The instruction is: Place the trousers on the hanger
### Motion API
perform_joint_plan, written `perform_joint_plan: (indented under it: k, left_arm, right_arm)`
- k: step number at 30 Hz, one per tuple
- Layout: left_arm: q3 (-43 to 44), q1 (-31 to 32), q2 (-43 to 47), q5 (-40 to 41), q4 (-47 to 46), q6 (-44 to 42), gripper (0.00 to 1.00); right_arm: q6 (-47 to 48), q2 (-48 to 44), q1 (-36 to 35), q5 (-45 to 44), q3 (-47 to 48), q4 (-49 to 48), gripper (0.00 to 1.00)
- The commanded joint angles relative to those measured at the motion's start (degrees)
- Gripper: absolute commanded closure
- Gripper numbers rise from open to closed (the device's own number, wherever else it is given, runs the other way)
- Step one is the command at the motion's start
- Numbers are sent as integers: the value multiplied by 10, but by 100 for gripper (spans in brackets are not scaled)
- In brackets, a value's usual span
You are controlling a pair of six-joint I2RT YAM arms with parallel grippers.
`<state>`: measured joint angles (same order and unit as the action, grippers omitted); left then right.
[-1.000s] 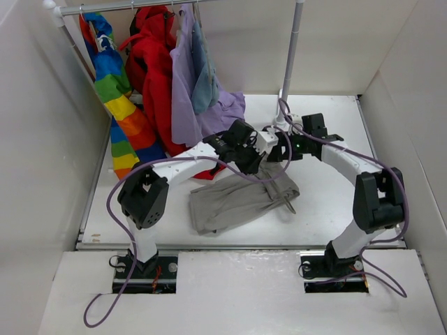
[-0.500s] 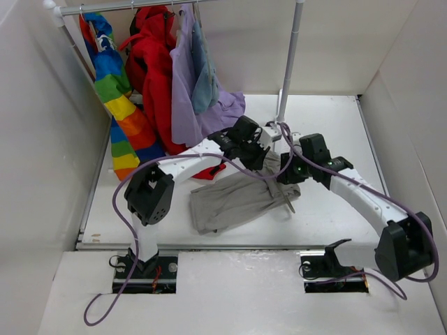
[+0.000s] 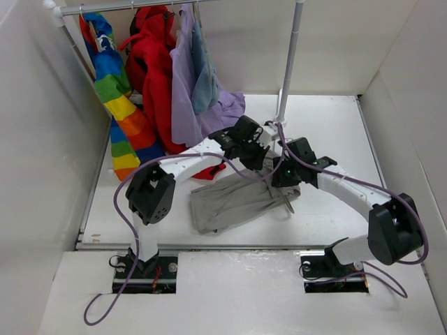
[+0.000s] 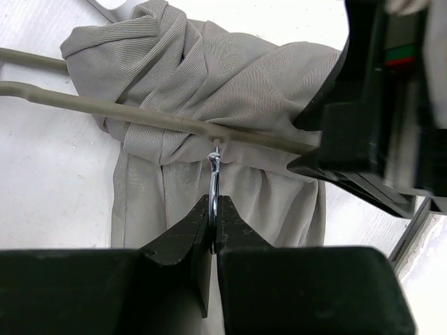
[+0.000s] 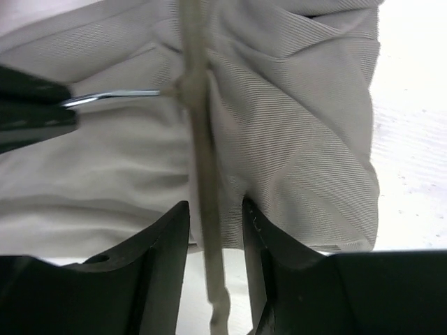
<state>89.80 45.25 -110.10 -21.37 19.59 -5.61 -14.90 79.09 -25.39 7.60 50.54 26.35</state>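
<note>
The taupe trousers [image 3: 234,201] lie crumpled on the white table. They also show in the left wrist view [image 4: 237,77] and the right wrist view [image 5: 293,105]. The grey hanger [image 4: 140,118] lies across their bunched upper end. My left gripper [image 4: 214,202] is shut on the hanger's metal hook [image 4: 214,171]; in the top view it [image 3: 260,159] is over the trousers' far end. My right gripper [image 5: 215,209] is open, its jaws straddling the hanger's rod [image 5: 199,125] with a fold of fabric against the right finger. In the top view it [image 3: 279,176] is close beside the left one.
A rail at the back left holds a rainbow garment [image 3: 112,77], a red coat [image 3: 157,70], a lilac garment [image 3: 185,98] and a small blue-grey one [image 3: 204,84]. A pale-grey upright pole [image 3: 290,63] stands just behind both grippers. White walls enclose the table.
My right arm has swung forward and down, bringing its gripper onto the trousers and the hanger rod next to the left gripper. The left gripper has barely moved.
</note>
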Motion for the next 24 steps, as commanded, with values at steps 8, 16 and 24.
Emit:
perform_joint_plan:
  k: [8, 16, 24]
  left_arm:
    - [37, 10, 2, -17, -20, 1, 100]
    - [62, 10, 23, -62, 19, -16, 30]
    - [-74, 10, 176, -42, 20, -170, 43]
  right_arm:
    - [-20, 44, -9, -48, -1, -23, 85]
    - [5, 34, 33, 28, -6, -40, 100]
    - [47, 39, 94, 160, -12, -73, 100]
